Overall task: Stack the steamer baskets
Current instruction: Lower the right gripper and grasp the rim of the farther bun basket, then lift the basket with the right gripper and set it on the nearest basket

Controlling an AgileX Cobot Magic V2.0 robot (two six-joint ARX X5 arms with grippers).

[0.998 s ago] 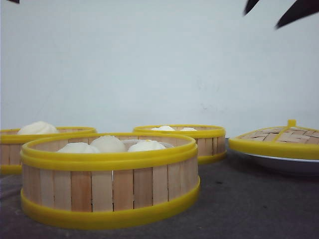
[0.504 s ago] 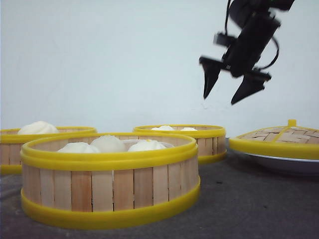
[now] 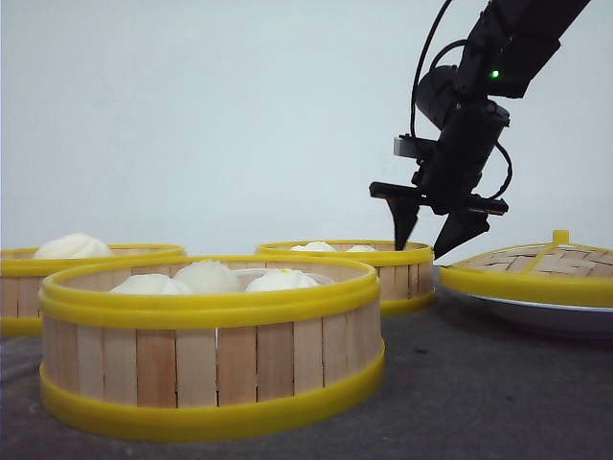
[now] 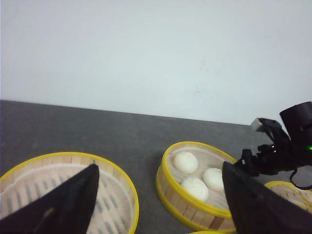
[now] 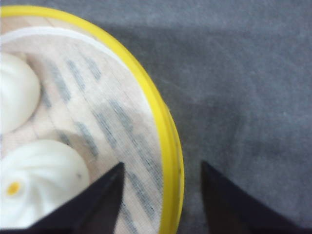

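Three steamer baskets with buns stand on the dark table: a near one (image 3: 211, 345), one at the far left (image 3: 57, 278) and a back middle one (image 3: 374, 268). My right gripper (image 3: 426, 238) hangs open just over the right rim of the back middle steamer basket. In the right wrist view that yellow rim (image 5: 168, 131) runs between the fingertips of the right gripper (image 5: 162, 165), one finger above the lining and one above the table outside. My left gripper (image 4: 160, 168) is open and empty, high above the gap between the far-left steamer basket (image 4: 63, 195) and the back middle steamer basket (image 4: 195, 192).
A domed woven lid with a yellow rim and knob (image 3: 536, 273) rests on a white plate (image 3: 546, 314) at the right, close beside the right gripper. A plain white wall stands behind the table. White buns (image 5: 34, 175) lie in the basket under the right gripper.
The right arm has come down from the top of the front view to the right rim of the back middle basket, fingers open throughout. The baskets have not moved.
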